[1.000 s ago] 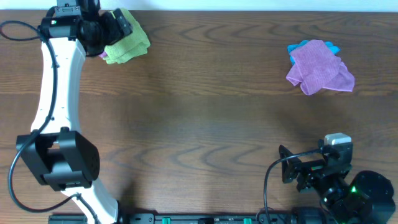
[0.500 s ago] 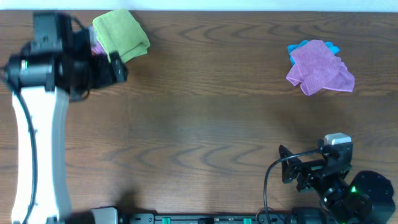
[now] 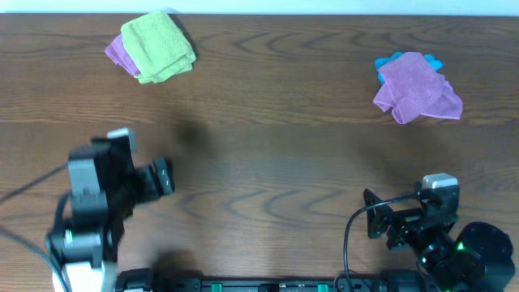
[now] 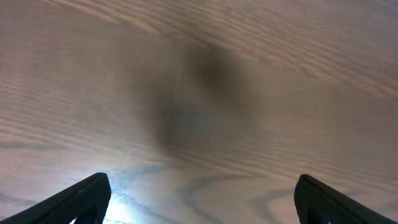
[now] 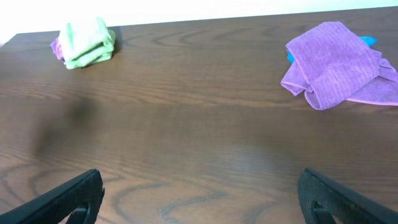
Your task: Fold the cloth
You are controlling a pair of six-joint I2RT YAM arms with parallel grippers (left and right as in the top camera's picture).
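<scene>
A folded green cloth [image 3: 158,46] lies on a purple cloth [image 3: 117,55] at the far left of the table; both show in the right wrist view [image 5: 89,41]. A crumpled purple cloth [image 3: 415,88] lies on a blue cloth [image 3: 395,60] at the far right, also in the right wrist view [image 5: 336,64]. My left gripper [image 3: 162,175] is open and empty at the near left, over bare wood [image 4: 199,199]. My right gripper [image 3: 375,221] is open and empty at the near right [image 5: 199,199].
The brown wooden table [image 3: 268,154] has a white strip along its far edge. A black cable [image 3: 350,235] loops by the right arm's base.
My left arm has pulled back from the green cloth at the far left to the near left of the table. The green cloth stays folded on the pile. The right arm has not moved.
</scene>
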